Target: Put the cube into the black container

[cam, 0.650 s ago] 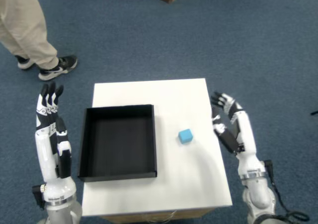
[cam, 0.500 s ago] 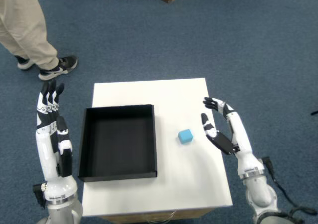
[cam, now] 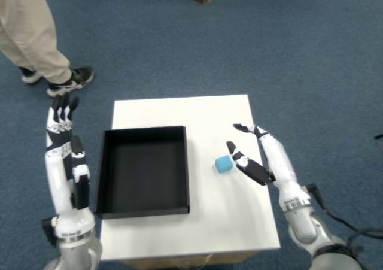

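Blue and small, your cube (cam: 223,164) sits on the white counter (cam: 209,117), just to the right of the black container (cam: 143,170) and apart from its wall. You have the right hand (cam: 251,156) over the counter's right part, close beside the cube, its fingers spread and holding nothing; the thumb (cam: 234,153) reaches toward the cube's right face, though you cannot tell whether it touches. Your left hand (cam: 63,132) is raised off the counter's left edge, fingers straight and pointing away. On the blue carpet (cam: 299,54) beyond, a person's leg in beige trousers (cam: 27,30) and a dark shoe (cam: 70,81) show at the upper left.
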